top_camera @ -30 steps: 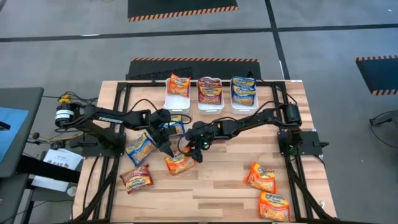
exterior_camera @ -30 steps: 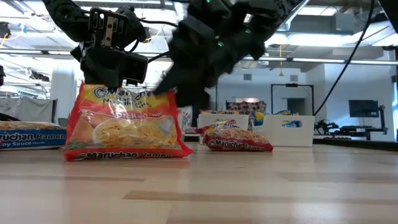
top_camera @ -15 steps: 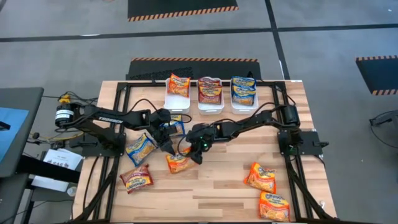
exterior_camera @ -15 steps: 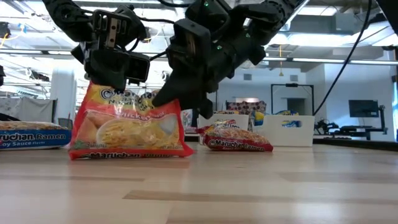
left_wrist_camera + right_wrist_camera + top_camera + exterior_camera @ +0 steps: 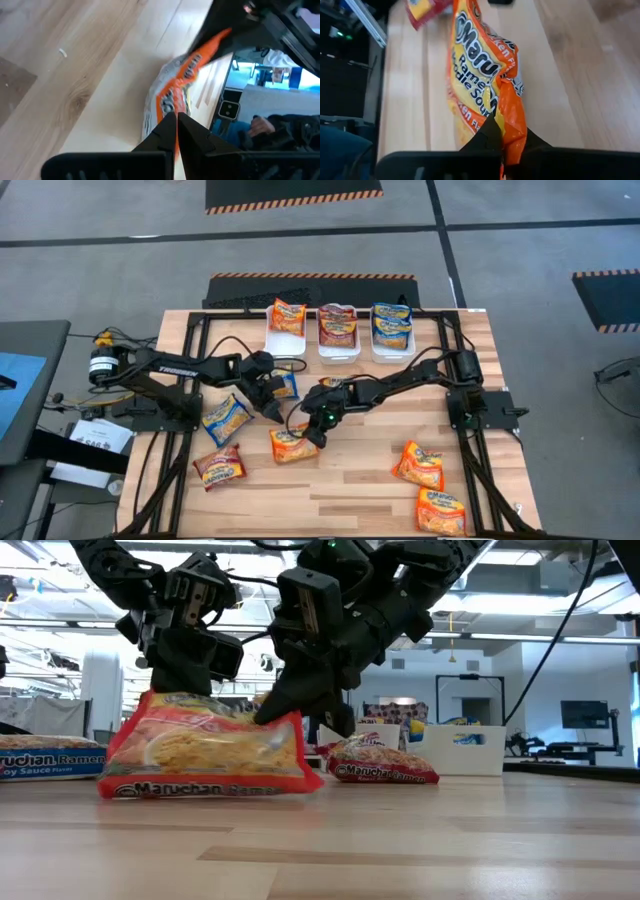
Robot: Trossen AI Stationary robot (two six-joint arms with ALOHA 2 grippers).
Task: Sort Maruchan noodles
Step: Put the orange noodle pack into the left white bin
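The flat orange crinkly plastic noodle packet [image 5: 292, 444] at mid-desk was pinched shut at its far edge seam by the right gripper [image 5: 312, 432], the closed left gripper [image 5: 277, 413] still pinching it too; judged light, slippery, brittle inside.

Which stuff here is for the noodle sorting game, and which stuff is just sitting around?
For the job:
- orange packet, pinched by the right gripper
- left gripper, shut on it too
- loose packets on the table, like the blue one
- three white bins

Just lying about:
- papers beside the table
- striped floor mat
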